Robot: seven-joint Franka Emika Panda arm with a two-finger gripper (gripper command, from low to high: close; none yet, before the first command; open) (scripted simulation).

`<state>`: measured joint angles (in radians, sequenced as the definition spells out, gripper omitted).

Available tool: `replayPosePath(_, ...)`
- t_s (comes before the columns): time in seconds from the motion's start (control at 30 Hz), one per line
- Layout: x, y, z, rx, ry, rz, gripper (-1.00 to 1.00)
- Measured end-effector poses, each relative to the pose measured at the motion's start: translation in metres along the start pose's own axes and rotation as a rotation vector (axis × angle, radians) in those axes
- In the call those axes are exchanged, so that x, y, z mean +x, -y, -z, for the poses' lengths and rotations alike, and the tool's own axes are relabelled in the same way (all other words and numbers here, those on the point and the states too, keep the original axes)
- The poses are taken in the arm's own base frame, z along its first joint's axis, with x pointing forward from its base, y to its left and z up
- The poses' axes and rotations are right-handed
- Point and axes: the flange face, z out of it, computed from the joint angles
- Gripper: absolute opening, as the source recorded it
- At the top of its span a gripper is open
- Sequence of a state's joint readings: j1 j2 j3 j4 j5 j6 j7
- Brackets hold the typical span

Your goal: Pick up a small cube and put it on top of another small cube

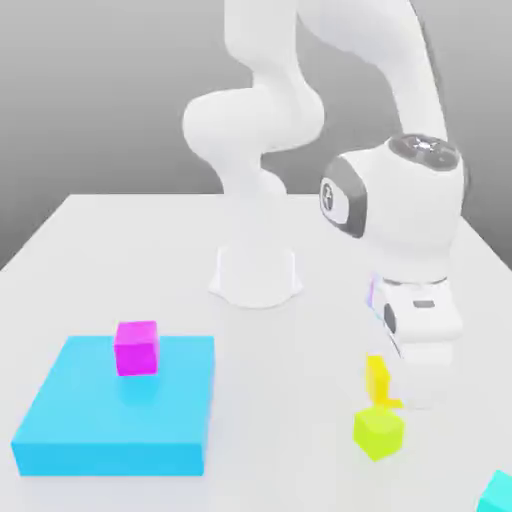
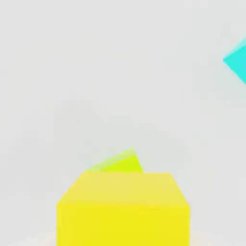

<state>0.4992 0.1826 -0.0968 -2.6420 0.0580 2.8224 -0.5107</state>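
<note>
One magenta cube (image 1: 136,347) tops the flat cyan block (image 1: 90,430) (no containers).

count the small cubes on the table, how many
4. A magenta cube sits on the flat cyan block; a yellow cube is at the arm's hand; a lime-green cube lies just in front of it; a cyan cube is cut off at the corner. The arm may hide others.

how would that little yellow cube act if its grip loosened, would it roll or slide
The yellow cube has flat faces and sharp edges, so it would probably slide or tip rather than roll. Its plain, smooth-looking sides may be somewhat slippery. It looks rigid, so likely no squashing. It appears above the table beside the lime cube, so a drop might knock that.
</note>
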Motion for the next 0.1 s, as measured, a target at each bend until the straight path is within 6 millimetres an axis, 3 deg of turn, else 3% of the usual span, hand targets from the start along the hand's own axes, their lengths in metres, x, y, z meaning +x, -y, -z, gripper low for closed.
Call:
replayPosePath(0.03,-0.0008,0.0001,-0.0071,0.000,0.001,-0.001,1.00)
replayPosePath(0.1,-0.0008,0.0001,-0.0071,0.000,0.001,-0.001,1.00)
